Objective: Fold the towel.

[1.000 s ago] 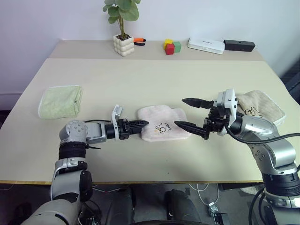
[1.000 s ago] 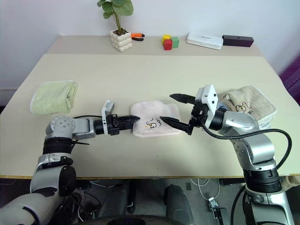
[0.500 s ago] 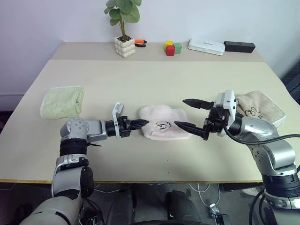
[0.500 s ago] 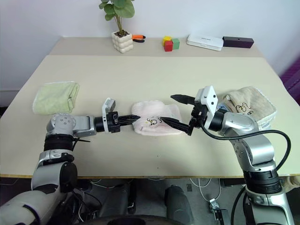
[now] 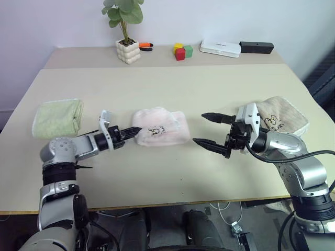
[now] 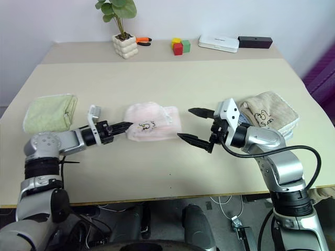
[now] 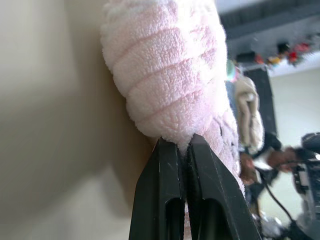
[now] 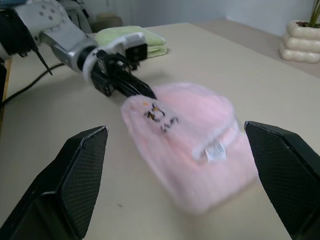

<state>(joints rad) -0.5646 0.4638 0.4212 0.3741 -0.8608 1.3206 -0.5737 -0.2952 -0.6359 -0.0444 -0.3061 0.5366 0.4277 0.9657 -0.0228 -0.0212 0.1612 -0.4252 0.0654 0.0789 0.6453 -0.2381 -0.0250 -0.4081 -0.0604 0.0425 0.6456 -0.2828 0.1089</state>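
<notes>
Left claw (image 5: 132,130) is pinched tight on the towel's (image 5: 159,126) left edge; right claw (image 5: 213,132) hangs w/ jaws wide, right of centre, apart from the cloth. Towel sits mid-frame on the table (image 5: 172,86), already bunched into a folded pad. Risk: grip is only a thin nip of terry, so a pull could slip off or drag the whole pad & undo the fold. Long axis runs left-right, embroidered mark facing up near the left end.
</notes>
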